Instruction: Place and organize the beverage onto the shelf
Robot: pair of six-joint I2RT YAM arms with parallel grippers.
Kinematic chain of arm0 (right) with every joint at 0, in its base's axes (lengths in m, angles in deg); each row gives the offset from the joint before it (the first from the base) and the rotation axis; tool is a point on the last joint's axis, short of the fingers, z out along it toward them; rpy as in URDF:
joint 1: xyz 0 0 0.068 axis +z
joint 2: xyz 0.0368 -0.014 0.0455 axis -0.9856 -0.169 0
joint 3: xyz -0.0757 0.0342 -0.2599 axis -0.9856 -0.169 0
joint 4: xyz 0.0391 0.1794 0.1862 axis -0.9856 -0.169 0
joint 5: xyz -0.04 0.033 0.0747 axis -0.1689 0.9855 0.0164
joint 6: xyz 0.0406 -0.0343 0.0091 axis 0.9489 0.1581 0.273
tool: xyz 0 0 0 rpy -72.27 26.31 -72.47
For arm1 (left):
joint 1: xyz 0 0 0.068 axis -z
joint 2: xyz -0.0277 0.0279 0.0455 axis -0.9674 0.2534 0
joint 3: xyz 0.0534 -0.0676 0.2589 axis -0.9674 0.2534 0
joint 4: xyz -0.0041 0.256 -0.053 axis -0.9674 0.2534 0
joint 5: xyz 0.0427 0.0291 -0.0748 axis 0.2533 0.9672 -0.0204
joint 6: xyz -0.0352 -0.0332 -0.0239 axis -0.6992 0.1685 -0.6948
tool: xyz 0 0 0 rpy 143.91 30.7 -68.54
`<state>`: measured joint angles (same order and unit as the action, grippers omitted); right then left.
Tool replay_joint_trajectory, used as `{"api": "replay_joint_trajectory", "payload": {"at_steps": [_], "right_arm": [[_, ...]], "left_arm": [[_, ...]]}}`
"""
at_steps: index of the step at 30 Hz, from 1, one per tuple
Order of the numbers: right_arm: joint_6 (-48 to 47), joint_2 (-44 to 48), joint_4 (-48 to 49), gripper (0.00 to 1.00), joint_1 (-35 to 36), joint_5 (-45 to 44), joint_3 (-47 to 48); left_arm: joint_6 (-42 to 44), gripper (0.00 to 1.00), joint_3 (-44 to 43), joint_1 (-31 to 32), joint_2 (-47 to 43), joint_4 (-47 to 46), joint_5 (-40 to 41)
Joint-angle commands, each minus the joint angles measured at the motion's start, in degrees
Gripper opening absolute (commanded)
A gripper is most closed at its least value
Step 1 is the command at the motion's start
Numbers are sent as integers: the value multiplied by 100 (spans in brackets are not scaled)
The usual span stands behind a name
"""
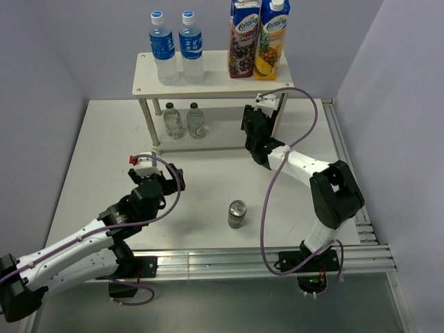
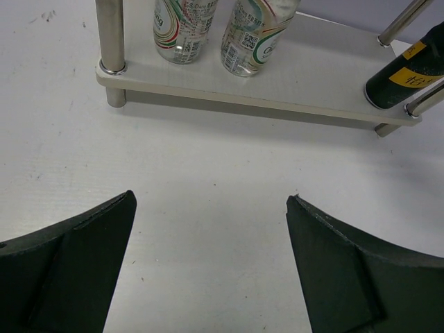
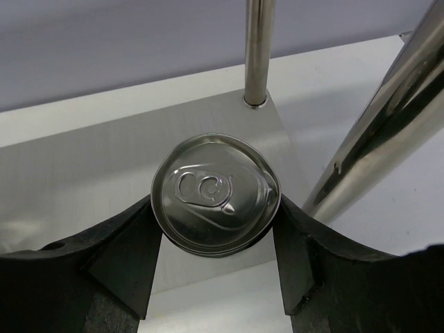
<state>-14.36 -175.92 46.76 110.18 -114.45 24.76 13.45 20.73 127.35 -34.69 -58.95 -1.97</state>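
A: Where is the right claw (image 3: 215,216)?

B: At the right end of the shelf's (image 3: 97,173) lower board, clenched on a can (image 3: 216,203). One finger presses each side of it, the silver top faces up, and the corner leg (image 3: 255,48) is just beside it.

A: Is the can down on the board?

B: From the left wrist its base looks to meet the board, but I cannot tell for sure.

A: And the left claw (image 2: 209,208)?

B: Released. Its fingers are spread wide with nothing between them, well above the table (image 2: 208,159), facing the shelf's front.

A: The other drinks?

B: Two water bottles (image 1: 164,48) stand side by side on the left of the top board, with two cartons (image 1: 244,38) on its right. Two green-capped bottles (image 1: 173,121) stand together at the left of the lower board, well apart from the gripped can. A second can (image 1: 237,214) stands upright on the table between the arms.
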Motion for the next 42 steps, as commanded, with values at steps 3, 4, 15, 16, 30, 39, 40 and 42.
{"api": "replay_joint_trajectory", "payload": {"at_steps": [3,4,15,16,30,39,40,42], "right_arm": [[196,-203,535,0,-196,-145,375],[196,-230,544,0,-205,-137,384],[442,-335,122,70,-266,-119,534],[460,-327,114,79,-267,-119,525],[645,51,34,93,-223,-75,103],[829,701,34,94,-47,-145,-564],[881,893,17,94,23,-180,-713],[917,1131,17,94,111,-215,-898]], "left_arm": [[71,96,15,26,-48,-53,99],[71,96,15,26,-57,-53,99],[63,96,-11,26,-4,-44,99],[63,96,-3,26,-4,-53,99],[1,96,6,26,13,-53,55],[-183,95,67,26,-4,-53,-164],[-184,95,76,26,-22,-70,-217],[-201,95,138,26,-57,-123,-393]]}}
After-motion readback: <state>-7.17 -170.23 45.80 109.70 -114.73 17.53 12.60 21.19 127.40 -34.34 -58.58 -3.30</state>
